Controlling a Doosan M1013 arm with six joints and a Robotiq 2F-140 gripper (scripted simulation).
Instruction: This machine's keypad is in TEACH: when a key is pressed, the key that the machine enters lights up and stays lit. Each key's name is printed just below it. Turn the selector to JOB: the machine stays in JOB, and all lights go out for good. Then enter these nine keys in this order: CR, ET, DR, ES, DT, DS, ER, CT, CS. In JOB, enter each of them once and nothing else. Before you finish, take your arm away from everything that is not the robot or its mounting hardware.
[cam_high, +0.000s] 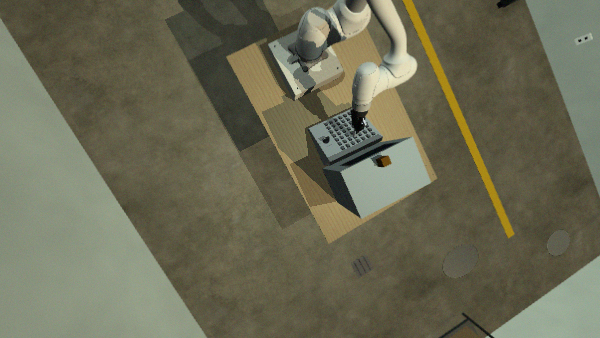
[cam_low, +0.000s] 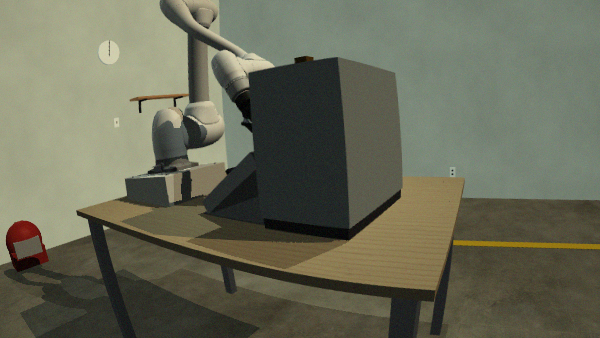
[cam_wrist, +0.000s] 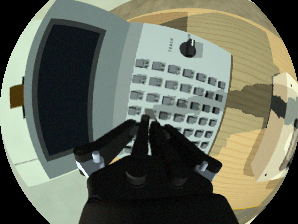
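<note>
Left to right in the wrist view: dark matte screen (cam_wrist: 67, 90), then the pale grey keypad (cam_wrist: 174, 99) on the sloped panel in front of the boxy grey machine (cam_high: 385, 177), which sits on the wood-grain table (cam_high: 345, 225). We judge the keys as small stiff caps, rigid and non-slip: nothing to grasp, just poke square on one cap. The selector (cam_wrist: 190, 47), a black round knob above the key rows, needs a pinch across its sides. Our gripper (cam_wrist: 145, 121) is fully pinched together, holding nothing, tip touching or just above a lower-row key. Labels too small to read.
</note>
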